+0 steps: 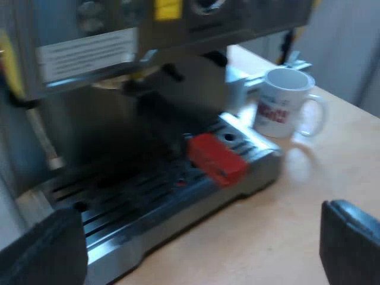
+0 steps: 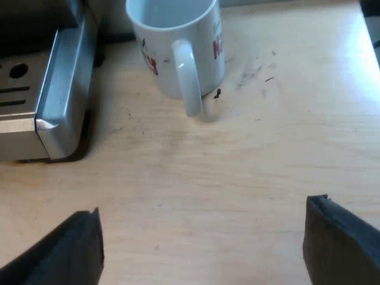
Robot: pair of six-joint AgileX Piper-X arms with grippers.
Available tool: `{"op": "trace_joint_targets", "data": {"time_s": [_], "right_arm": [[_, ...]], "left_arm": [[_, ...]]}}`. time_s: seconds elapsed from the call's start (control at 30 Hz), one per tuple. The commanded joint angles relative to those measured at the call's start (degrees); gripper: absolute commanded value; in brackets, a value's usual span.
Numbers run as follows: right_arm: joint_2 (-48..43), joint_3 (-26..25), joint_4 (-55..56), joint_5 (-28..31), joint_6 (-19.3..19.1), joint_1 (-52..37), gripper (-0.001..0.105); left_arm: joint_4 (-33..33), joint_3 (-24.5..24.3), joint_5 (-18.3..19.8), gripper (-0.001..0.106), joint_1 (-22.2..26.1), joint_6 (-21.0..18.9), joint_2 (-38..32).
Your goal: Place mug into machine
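A white mug (image 1: pixel 287 102) with red lettering stands upright on the wooden table beside the espresso machine (image 1: pixel 119 53), off its drip tray (image 1: pixel 178 196). The holder's red handle end (image 1: pixel 217 158) sticks out over the tray, its dark handle reaching back under the machine's head. My left gripper (image 1: pixel 202 252) is open, fingers wide apart, near the tray's outer edge with nothing between them. My right gripper (image 2: pixel 202 243) is open over bare table, a short way from the mug (image 2: pixel 178 44), whose handle (image 2: pixel 189 80) points toward it. The mug is empty.
The drip tray's corner (image 2: pixel 56 113) lies close to the mug. Light wooden table (image 2: pixel 237 172) stretches between the right gripper and the mug, with a few dark specks near the mug's base. A metal fitting (image 1: pixel 297 62) stands behind the mug.
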Motion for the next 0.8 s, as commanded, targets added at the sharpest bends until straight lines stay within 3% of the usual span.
{"op": "trace_joint_targets", "data": {"time_s": [0.03,0.13,0.37,0.53,0.8], "right_arm": [[2.5,-0.9,0.2,-0.7,-3.1,1.7,0.070],[5.2,-0.9,-0.2,-0.7,-5.7,3.9,0.070],[8.0,1.1,-8.5,-0.2,-5.9,5.9,0.070],[8.1,6.8,-18.5,-0.2,-5.2,5.9,0.070],[8.5,16.8,-36.0,-0.2,-4.8,5.9,0.070]], "left_arm": [[-2.3,0.0,3.7,0.081,-3.3,0.4,2.2],[-4.0,1.1,4.0,0.081,-6.2,0.4,4.2],[-14.4,7.0,5.3,0.081,-9.5,0.5,6.4],[-21.6,13.1,6.1,0.081,-9.6,1.1,6.4],[-24.5,17.8,6.1,0.081,-9.6,1.5,6.5]]}}
